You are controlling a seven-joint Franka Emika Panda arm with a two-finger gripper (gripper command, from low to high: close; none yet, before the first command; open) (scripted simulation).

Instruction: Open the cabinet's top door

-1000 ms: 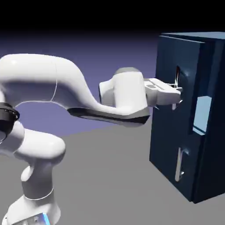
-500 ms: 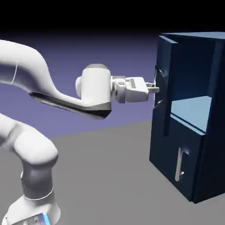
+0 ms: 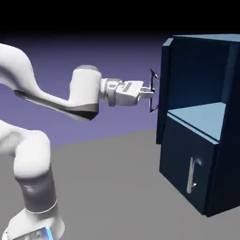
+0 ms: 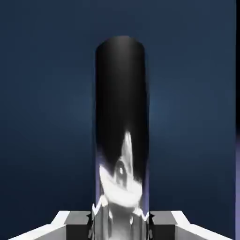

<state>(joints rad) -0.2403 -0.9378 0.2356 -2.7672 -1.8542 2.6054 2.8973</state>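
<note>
The dark navy cabinet (image 3: 220,178) stands at the exterior view's right. Its top door (image 3: 164,84) is swung wide and shows almost edge-on at the cabinet's left front corner. My gripper (image 3: 149,92) is shut on the top door's silver bar handle (image 3: 153,91), with the hand level and reaching from the left. In the hand view the handle (image 4: 122,117) rises as a thick dark mirror-like bar between the grey fingertips (image 4: 70,225), and my gripper (image 4: 121,221) clamps it near its middle. The door panel (image 4: 42,93) fills the background.
The opened upper compartment shows a pale blue shelf (image 3: 201,115). Below it the lower door (image 3: 180,159) is closed, its vertical silver handle (image 3: 191,175) untouched. Grey table surface (image 3: 117,187) lies between the robot's base and the cabinet.
The hand has pulled back to the left, still gripping the handle. The top door has swung from barely ajar to wide open, exposing the upper compartment and shelf.
</note>
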